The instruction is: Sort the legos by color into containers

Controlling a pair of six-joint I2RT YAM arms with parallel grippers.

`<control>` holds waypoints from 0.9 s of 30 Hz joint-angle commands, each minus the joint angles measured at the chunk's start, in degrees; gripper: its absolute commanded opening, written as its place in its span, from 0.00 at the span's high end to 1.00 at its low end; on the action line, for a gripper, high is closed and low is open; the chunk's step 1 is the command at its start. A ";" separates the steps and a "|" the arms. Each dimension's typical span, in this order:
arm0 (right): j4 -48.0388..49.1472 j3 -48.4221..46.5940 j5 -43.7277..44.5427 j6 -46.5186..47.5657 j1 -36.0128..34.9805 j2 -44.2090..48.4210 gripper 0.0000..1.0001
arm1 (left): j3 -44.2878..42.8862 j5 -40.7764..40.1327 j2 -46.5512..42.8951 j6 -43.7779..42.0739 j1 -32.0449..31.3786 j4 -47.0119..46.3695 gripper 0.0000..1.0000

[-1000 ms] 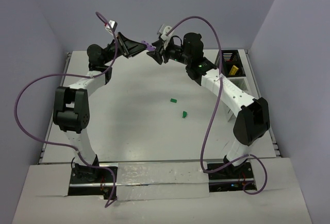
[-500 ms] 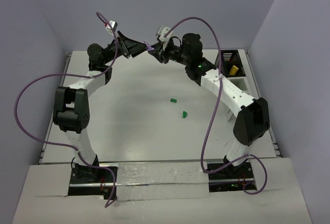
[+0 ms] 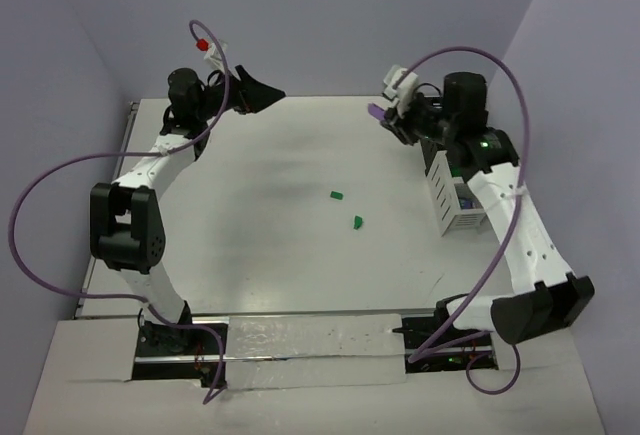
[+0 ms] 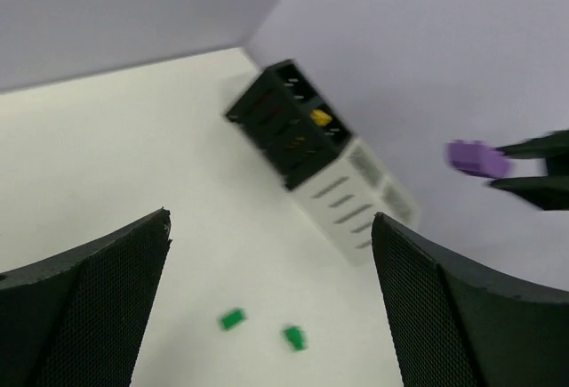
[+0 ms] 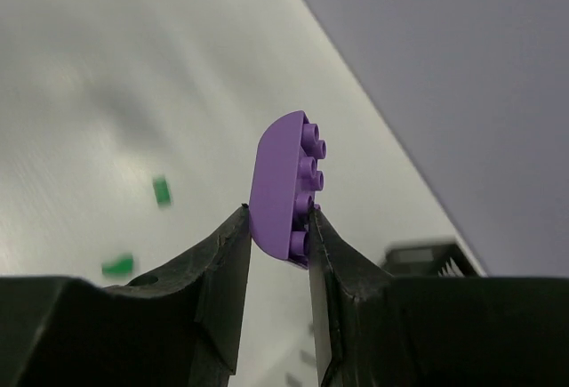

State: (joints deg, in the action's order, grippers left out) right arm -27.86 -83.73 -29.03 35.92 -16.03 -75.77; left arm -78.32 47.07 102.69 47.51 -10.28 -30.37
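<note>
The pale worktop (image 3: 250,185) is enclosed by plain grey-violet walls.

The right end effector (image 5: 278,227) is pinching 1 purple lego (image 5: 280,182) across its faces, with the studs against 1 finger. Only the lower part of the piece is clamped. It is held high above the worktop, near the far end of the containers (image 3: 455,205). The left end effector (image 3: 265,93) is spread wide, holds nothing, and hangs raised at the far left. 2 green legos (image 3: 337,195) lie loose mid-worktop, near each other but apart.

The step in hand appears to be carrying the purple piece to a compartment.
- Centre the piece over 1 compartment.
- Lower it inside the walls before parting the fingers.
- Avoid fast wrist rotation, as the grip is shallow.

Which compartment takes purple cannot be told.

The right wrist view shows the grip best. The left wrist view shows the black slatted section holding a yellow lego (image 4: 321,118), which the right arm covers in the top view.
</note>
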 commanded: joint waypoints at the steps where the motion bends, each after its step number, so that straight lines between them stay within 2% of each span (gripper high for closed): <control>1: -23.72 -1.65 2.06 10.35 7.92 4.00 1.00 | -7.29 -7.93 -1.45 -27.60 -2.82 21.98 0.01; 6: -43.14 -4.68 6.26 19.19 19.19 4.93 1.00 | -11.25 -10.60 0.14 -44.24 -8.35 31.17 0.01; 10: -49.34 -4.94 9.38 24.83 24.86 4.15 1.00 | -11.50 -12.18 0.32 -46.89 -11.67 32.66 0.01; 13: -53.72 -7.12 13.63 27.96 28.72 0.30 1.00 | -13.47 -10.04 1.07 -50.92 -12.47 35.53 0.01; 20: -54.77 -12.50 18.22 27.80 30.36 -7.98 1.00 | -15.51 -9.54 2.31 -51.83 -12.48 39.42 0.01; 27: -54.84 -12.17 21.08 29.95 30.36 -11.60 1.00 | -13.45 -11.09 0.77 -51.91 -12.48 40.04 0.01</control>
State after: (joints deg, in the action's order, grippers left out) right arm -76.07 -94.21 -10.31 63.45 14.04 -87.58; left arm -91.00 37.10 105.25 -3.29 -22.76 8.71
